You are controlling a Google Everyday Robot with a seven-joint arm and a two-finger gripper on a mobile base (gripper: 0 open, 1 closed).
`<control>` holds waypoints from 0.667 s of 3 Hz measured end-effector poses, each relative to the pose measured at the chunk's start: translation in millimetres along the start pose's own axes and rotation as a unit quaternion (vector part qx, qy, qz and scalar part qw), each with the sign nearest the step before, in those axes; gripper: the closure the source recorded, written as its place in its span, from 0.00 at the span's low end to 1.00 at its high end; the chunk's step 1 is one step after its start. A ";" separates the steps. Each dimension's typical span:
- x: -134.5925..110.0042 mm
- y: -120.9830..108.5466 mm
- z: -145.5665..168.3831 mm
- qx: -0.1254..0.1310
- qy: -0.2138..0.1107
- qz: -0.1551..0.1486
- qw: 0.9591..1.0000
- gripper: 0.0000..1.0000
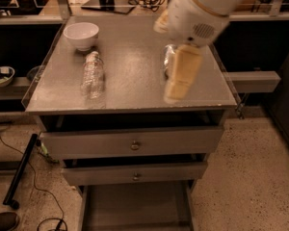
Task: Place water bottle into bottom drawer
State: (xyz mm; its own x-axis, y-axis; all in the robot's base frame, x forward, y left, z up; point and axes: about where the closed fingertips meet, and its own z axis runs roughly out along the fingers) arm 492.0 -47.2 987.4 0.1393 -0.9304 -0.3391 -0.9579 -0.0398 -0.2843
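Water bottle [92, 75]: lies on its side on the left half of the cabinet top [132, 64], long axis running near to far, cap end toward the far side. Clear, crinkled plastic, pale cap; the label band is too faint to make out. Nothing touches it.

White bowl [81, 34]: just beyond the bottle's cap end, at the far left corner, apart from the bottle.

Gripper [177, 84]: cream-coloured, hangs over the right half of the top, well apart from the bottle, pointing down and slightly left. Holds nothing visible; it stands fully open.

Silver can [167, 61]: partly hidden behind the gripper.

Bottom drawer [135, 205]: pulled out toward the near side, plain grey floor showing. The two knobbed drawers [135, 143] above it are slightly out.
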 end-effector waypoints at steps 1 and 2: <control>-44.2 -17.9 9.7 0.002 -0.026 -0.041 0.999 0.00; -44.3 -18.0 9.8 0.002 -0.026 -0.041 0.999 0.00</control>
State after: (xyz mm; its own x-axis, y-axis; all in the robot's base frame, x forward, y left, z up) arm 505.6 -1.7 998.8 0.2300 -0.9036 -0.3614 -0.9420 -0.1136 -0.3157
